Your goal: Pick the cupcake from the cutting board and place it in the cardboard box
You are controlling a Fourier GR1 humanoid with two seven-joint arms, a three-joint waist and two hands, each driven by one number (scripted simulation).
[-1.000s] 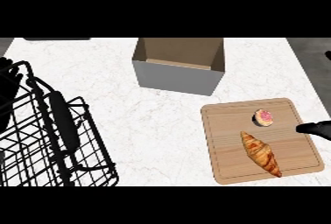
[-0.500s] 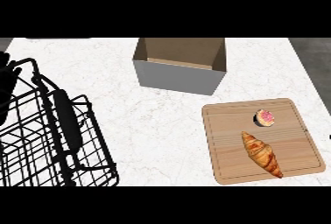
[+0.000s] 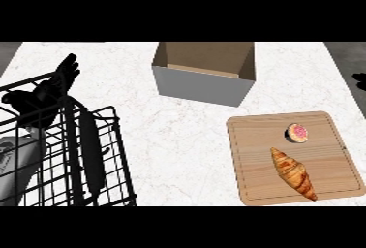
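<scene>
The cupcake (image 3: 297, 132), with pink icing, sits near the far edge of the wooden cutting board (image 3: 257, 145) at the right. A golden croissant (image 3: 293, 173) lies on the board just in front of it. The open cardboard box (image 3: 204, 88) stands behind the board, at centre top. My left hand (image 3: 49, 89) is raised at the far left, open, behind the black wire rack and far from the board. Only a small black bit of my right hand (image 3: 359, 79) shows at the right edge, level with the box and holding nothing I can see.
A black wire rack (image 3: 79, 160) fills the lower left, and my grey left forearm (image 3: 18, 164) shows through its bars. White marble counter (image 3: 178, 155) lies between the rack and the board.
My right hand left the board's right edge, went out of sight, and now shows higher at the right edge. The left hand has moved right behind the rack, bringing the forearm into view.
</scene>
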